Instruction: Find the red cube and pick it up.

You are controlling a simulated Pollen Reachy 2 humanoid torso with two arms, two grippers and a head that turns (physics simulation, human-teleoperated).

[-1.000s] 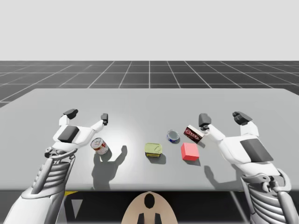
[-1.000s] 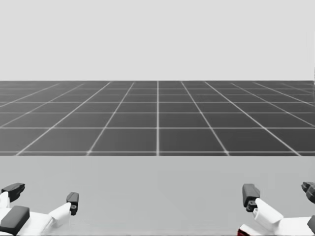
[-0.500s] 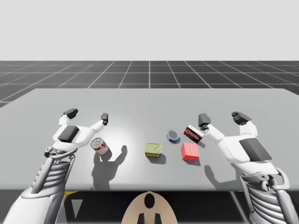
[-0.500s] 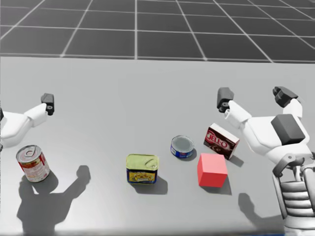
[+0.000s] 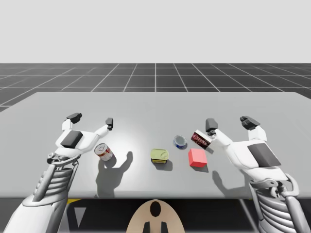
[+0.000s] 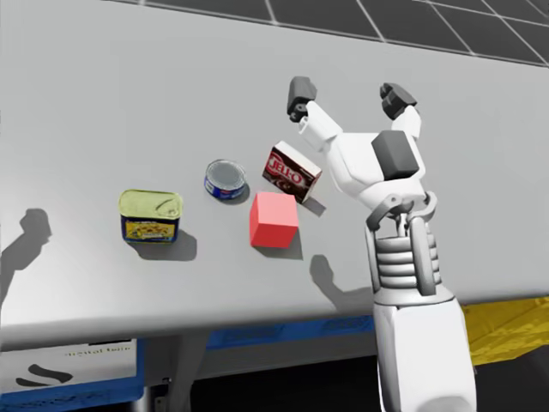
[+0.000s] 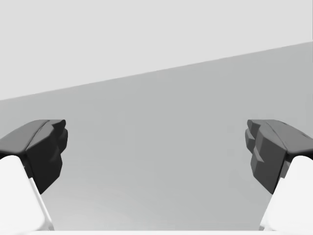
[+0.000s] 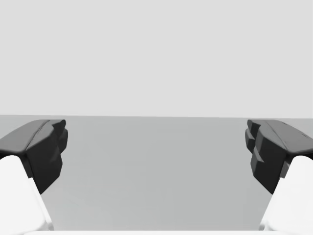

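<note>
The right gripper (image 5: 230, 123) hangs over the right half of the table (image 5: 146, 107). Its two dark fingers are spread wide apart, and the right wrist view shows bare table surface between them. The left gripper (image 5: 92, 120) hangs over the left half of the table with its fingers equally wide apart and no object between them.

Nearest the robot's edge of the table is a loose row of three items:
- The red cube (image 6: 274, 220) rests flat on the table to the right of centre. It is near the right gripper, on the robot's side of it and toward the centre, and apart from both fingers.
- A yellow-green rectangular tin (image 6: 150, 215) stands at about the centre, apart from the cube.
- A red-and-white can (image 5: 103, 152) stands on the left, close under the left arm's wrist.

One step farther from the robot:
- A low blue round tin (image 6: 226, 179) lies between the rectangular tin and the cube.
- A dark red box (image 6: 292, 172) lies just beyond the cube and beside the right gripper's inner finger. Contact between box and cube cannot be determined.

Beyond the fingertips lies bare grey table, then a dark gridded floor.
</note>
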